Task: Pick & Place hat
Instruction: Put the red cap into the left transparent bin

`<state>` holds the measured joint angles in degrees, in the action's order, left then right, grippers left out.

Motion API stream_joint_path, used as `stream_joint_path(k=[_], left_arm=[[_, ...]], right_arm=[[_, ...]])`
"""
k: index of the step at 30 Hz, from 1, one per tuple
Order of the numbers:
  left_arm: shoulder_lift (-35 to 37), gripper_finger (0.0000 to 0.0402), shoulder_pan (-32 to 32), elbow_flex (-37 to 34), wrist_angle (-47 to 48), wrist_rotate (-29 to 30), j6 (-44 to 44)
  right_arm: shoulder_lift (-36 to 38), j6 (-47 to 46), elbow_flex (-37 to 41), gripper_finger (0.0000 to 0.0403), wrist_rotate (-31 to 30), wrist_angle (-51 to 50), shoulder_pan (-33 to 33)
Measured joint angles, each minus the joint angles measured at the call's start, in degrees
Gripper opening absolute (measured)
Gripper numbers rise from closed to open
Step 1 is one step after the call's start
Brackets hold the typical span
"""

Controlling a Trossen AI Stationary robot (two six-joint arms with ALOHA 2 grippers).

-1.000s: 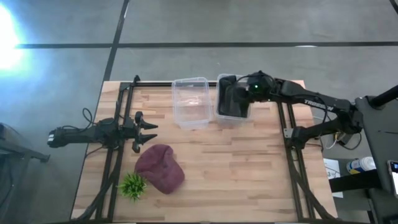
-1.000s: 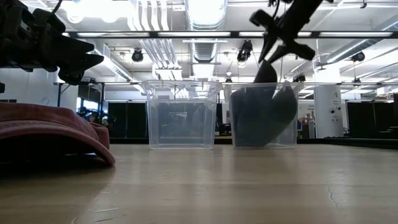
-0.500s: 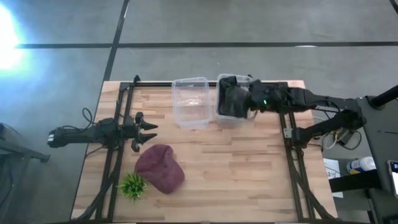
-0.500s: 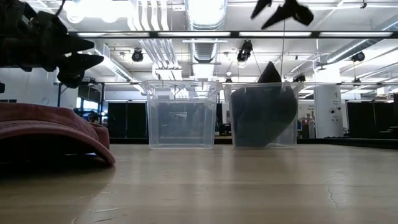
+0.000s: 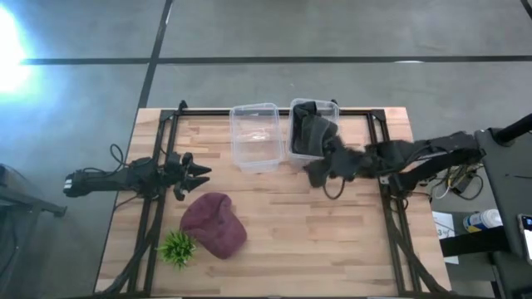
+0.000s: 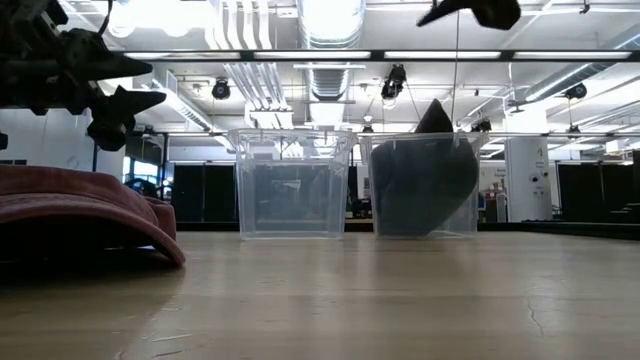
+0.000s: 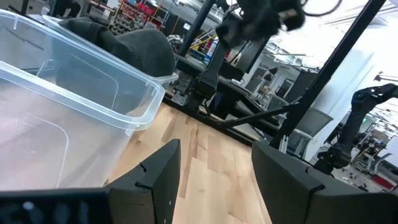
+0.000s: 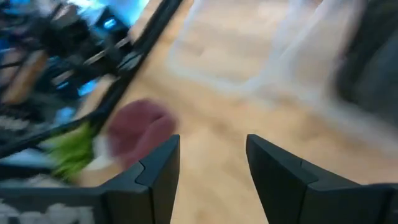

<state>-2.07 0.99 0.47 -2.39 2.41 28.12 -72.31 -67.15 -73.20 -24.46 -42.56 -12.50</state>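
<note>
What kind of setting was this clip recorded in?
Probably a robotics lab or workshop hall. A wooden table stands on bare concrete floor, exposed ceiling ducts and strip lights run overhead, and another robot arm shows beyond the table.

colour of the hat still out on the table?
Maroon, a dark reddish-purple. The hat shows best in the high view, lying beside the small green plant.

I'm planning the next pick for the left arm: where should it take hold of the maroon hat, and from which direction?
Probably from straight above. The maroon hat lies as a low, soft mound on the table, so pinch the raised fabric near its crown. The open left gripper hovers beside it; the green plant crowds its front-left edge.
</note>
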Motion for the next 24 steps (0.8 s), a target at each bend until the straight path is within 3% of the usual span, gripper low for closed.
stream_joint_path(k=[3, 6, 16, 24], left_arm=[[0.00, 0.0193, 0.00, 0.00, -0.04, -0.02, 0.00], [0.00, 0.0193, 0.00, 0.00, -0.02, 0.00, 0.00], [0.00, 0.0193, -0.02, -0.01, 0.44, 0.00, 0.00], [-0.02, 0.0193, -0.02, -0.01, 0.74, 0.00, 0.00]], right_arm=[[-2.54, -0.47, 3.21, 0.0177, 4.44, 10.11, -3.22], [-5.27, -1.71, 5.49, 0.0174, 5.09, 17.07, -6.73], [-11.82, -8.07, 8.48, 0.0169, 5.07, 23.54, -14.77], [-14.80, -8.19, 10.83, 0.0167, 4.98, 34.56, -16.56]])
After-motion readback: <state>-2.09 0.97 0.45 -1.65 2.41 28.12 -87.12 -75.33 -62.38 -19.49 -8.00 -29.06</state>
